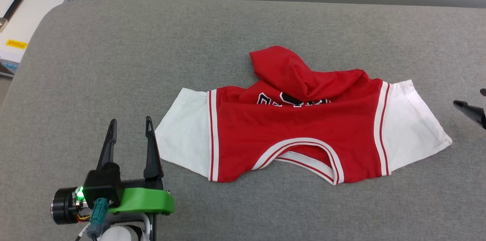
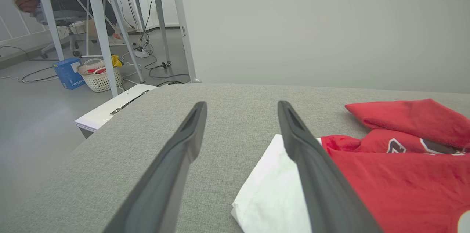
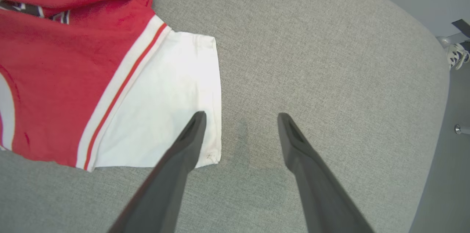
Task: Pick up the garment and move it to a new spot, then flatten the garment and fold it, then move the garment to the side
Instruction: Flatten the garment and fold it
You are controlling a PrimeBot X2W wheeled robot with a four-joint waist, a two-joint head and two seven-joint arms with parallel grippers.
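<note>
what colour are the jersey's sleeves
White sleeves on the red jersey; head view shows them best.

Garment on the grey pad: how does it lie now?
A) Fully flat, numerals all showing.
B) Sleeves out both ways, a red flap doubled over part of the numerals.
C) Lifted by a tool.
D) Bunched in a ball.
B: the garment lies with its white sleeves spread to either side, and its red flap covers part of the numerals.
</note>
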